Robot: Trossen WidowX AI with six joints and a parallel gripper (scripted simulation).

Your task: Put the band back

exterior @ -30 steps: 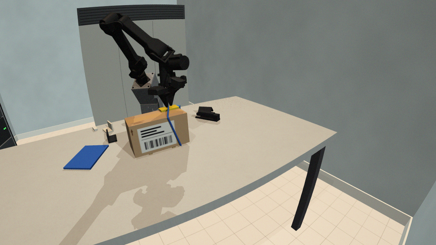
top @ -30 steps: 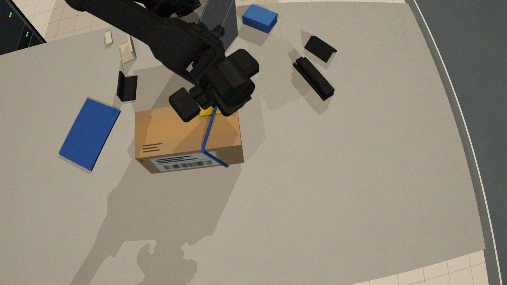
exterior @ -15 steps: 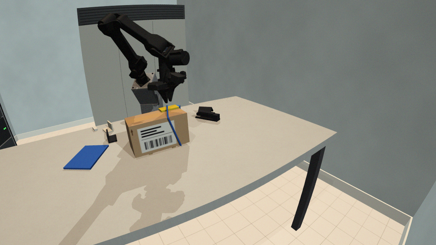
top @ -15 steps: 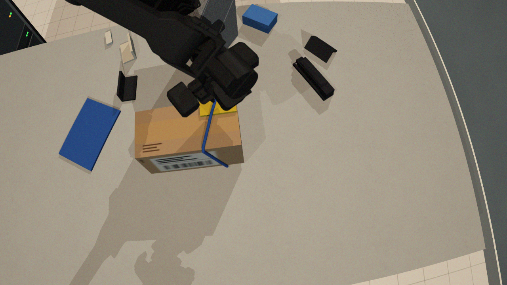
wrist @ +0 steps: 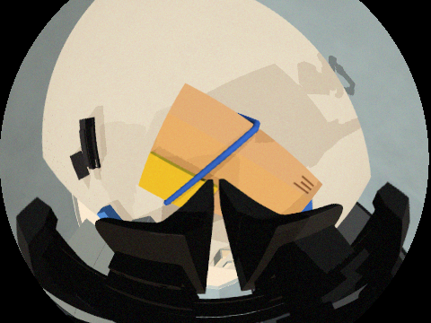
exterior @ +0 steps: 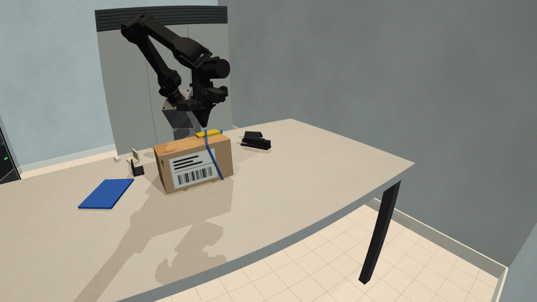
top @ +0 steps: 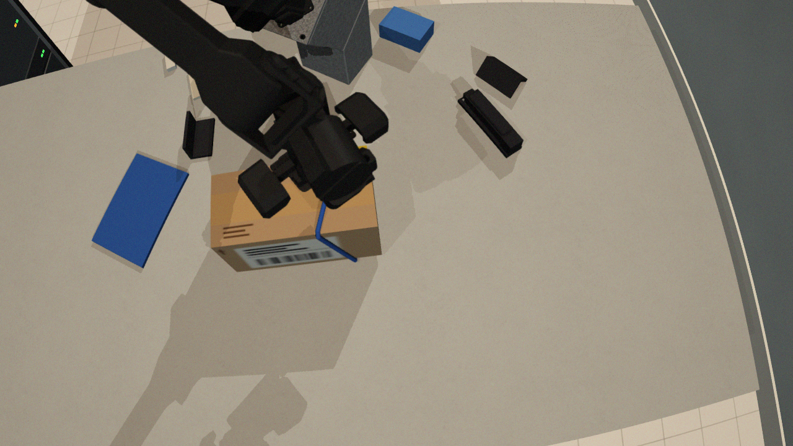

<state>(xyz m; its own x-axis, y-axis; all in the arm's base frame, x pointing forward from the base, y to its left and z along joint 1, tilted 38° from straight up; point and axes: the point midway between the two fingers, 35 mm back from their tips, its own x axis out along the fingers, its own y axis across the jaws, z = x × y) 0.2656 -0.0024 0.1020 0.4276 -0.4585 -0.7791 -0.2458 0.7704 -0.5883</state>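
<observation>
A brown carton (top: 293,222) with a barcode label stands on the table; it also shows in the exterior view (exterior: 193,163) and the wrist view (wrist: 233,150). A thin blue band (exterior: 213,155) runs round it at a slant, skewed across the label face (top: 335,248). On the top it crosses over the yellow corner guard (exterior: 207,133) (wrist: 163,178) at the carton's far top edge. My gripper (exterior: 204,125) hangs a little above the guard, pointing down. Its fingers are shut with nothing between them; the band (wrist: 215,161) lies on the carton below them.
A flat blue plate (top: 138,207) lies left of the carton and a black bracket (top: 197,137) behind it. A blue block (top: 406,27), a black angle piece (top: 500,75) and a long black bar (top: 490,122) lie at the back right. The arm's grey pedestal (top: 335,38) stands behind.
</observation>
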